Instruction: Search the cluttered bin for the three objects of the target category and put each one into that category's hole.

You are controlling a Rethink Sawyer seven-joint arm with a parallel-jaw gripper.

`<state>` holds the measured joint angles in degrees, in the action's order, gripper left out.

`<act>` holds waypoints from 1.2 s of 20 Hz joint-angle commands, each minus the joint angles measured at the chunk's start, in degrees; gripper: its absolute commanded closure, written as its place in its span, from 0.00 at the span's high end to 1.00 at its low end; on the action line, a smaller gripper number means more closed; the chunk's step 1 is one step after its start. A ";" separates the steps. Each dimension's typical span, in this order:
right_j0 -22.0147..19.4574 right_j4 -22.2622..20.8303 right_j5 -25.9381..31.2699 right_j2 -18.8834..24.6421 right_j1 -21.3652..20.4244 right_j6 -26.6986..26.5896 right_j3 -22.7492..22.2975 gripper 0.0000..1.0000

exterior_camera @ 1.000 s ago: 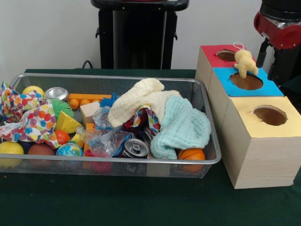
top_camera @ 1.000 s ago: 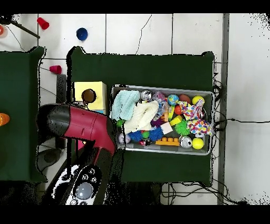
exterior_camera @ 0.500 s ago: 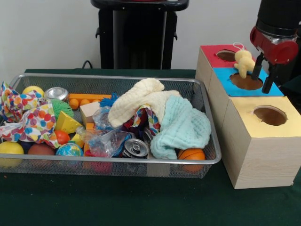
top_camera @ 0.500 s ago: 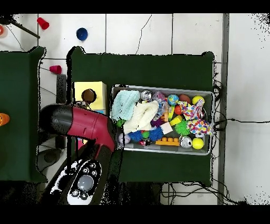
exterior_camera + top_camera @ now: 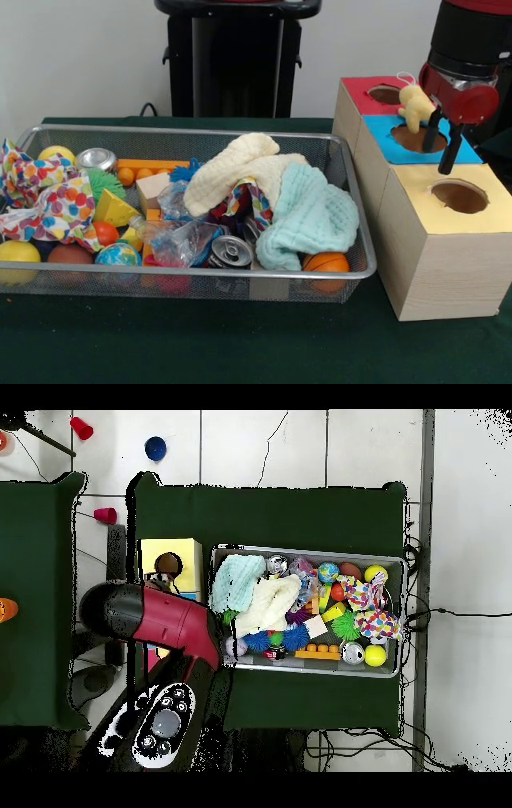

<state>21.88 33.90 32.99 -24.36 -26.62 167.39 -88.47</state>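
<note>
Yellow plush toy (image 5: 415, 105) perched on the far rim of the blue-topped box's hole (image 5: 419, 138), half in, not dropped through. Gripper (image 5: 442, 142) hanging right over that hole, fingers (image 5: 449, 150) spread wide, holding nothing. Could easily snag here: toy hung up on the rim, or a finger knocking it sideways onto the red box (image 5: 376, 93). Wire bin (image 5: 352, 240) on the green counter (image 5: 240, 344) packed with cloths and balls, no other plush visible.

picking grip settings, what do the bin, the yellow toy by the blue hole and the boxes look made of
Bin: silver wire mesh, shiny metal rim. Yellow toy: fuzzy plush, looks soft. Boxes: pale wood by the grain lines, tops matte, perhaps paper or felt.
</note>
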 commanded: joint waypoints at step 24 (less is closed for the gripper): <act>5.21 6.50 -0.70 3.35 1.67 14.80 -9.35 1.00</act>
<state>27.05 37.87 32.91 -24.43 -27.54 167.39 -93.76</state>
